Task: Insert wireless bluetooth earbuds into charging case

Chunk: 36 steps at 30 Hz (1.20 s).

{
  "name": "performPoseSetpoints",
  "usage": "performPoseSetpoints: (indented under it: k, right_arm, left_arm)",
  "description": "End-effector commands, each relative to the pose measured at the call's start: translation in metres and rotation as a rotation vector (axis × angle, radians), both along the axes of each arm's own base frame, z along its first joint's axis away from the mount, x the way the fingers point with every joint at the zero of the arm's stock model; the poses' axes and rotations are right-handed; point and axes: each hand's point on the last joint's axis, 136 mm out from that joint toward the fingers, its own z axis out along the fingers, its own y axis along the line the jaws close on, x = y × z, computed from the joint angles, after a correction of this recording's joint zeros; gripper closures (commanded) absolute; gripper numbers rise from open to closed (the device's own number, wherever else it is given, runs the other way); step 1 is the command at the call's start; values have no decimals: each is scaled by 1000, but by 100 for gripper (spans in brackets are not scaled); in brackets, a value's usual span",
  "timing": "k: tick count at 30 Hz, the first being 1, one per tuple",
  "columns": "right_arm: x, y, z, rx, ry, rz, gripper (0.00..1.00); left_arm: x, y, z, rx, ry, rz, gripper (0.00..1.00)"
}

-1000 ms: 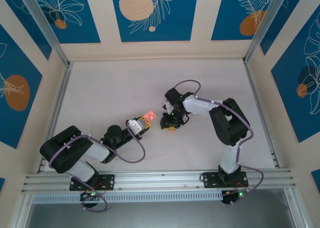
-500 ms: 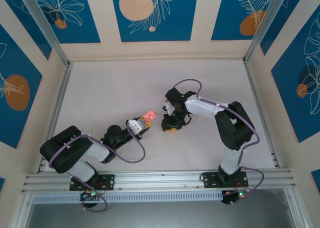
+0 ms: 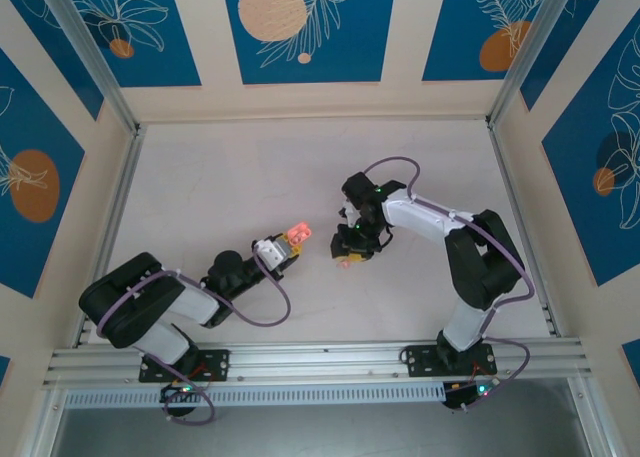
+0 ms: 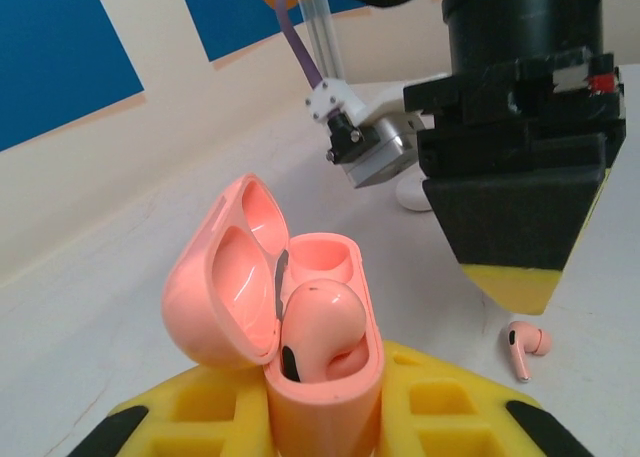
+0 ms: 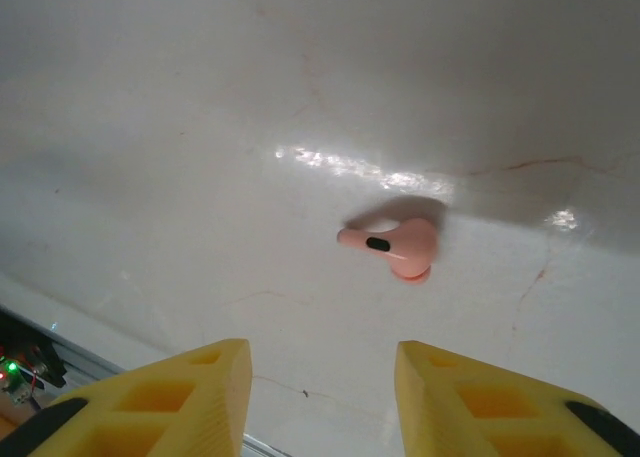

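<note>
Loose earbud (image 5: 398, 245) on table (image 5: 300, 77) just beyond spread right fingers (image 5: 200, 382) — left fingers (image 4: 430, 409) tight on charging case (image 4: 322, 382)

In the top view, the left gripper (image 3: 283, 244) is a little left of the centre of the table (image 3: 220, 177). The charging case (image 3: 297, 234) stands between its fingers. The right gripper (image 3: 350, 254) is just right of the case, apart from it. In the left wrist view, the seated earbud (image 4: 320, 322) is in the case, with the lid to its left. The loose earbud (image 5: 395, 245) lies on the table, above the gap between the right gripper's fingers in the right wrist view.
</note>
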Motion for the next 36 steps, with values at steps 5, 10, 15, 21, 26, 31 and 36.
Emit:
performPoseSetpoints:
  k: [5, 10, 15, 21, 26, 31, 36]
  right_arm:
    - [-17, -5, -24, -37, 114, -48, 54]
    - [-17, 0, -33, -29, 143, -39, 54]
    - [-3, 7, -32, -5, 110, -17, 55]
    - [17, 22, -22, 54, 53, 6, 55]
    - [26, 21, -14, 42, 10, 13, 54]
    - [19, 12, -11, -10, 38, -18, 53]
    - [0, 22, -13, 3, 97, -41, 53]
  left_arm:
    - [-4, -1, 12, -29, -35, -10, 78]
    - [-4, 0, 12, -28, -36, -5, 78]
    - [-5, 2, 12, -27, -38, 3, 78]
    - [-5, 5, 13, -26, -45, 13, 78]
    - [-5, 6, 12, -26, -44, 18, 78]
    - [-5, 7, 13, -26, -45, 22, 78]
    - [-5, 9, 13, -27, -46, 31, 78]
